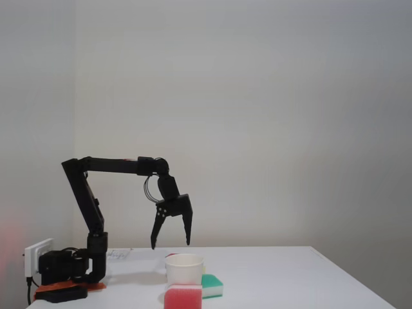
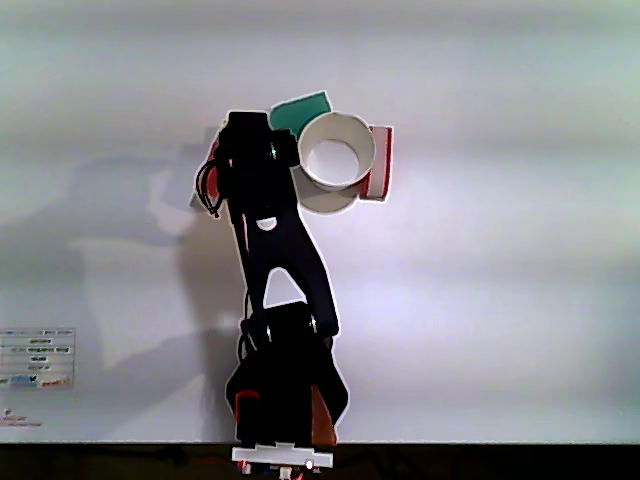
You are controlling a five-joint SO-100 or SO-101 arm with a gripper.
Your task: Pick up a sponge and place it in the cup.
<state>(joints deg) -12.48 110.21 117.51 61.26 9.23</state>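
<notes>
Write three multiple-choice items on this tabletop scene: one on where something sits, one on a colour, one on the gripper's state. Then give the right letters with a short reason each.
1. In the fixed view, where does the green sponge lie relative to the cup?
A. Inside it
B. Beside it on the table, to its right
C. On top of its rim

2. What colour is the cup?
A. White
B. Blue
C. Black

3. What is the state of the gripper?
A. Shut on a sponge
B. Shut on the cup
C. Open, holding nothing

Answers:
1 B: the sponge rests on the table at the cup's right side.
2 A: wall and rim are white in both views.
3 C: the two fingers hang apart above the table with empty air between them.
</notes>
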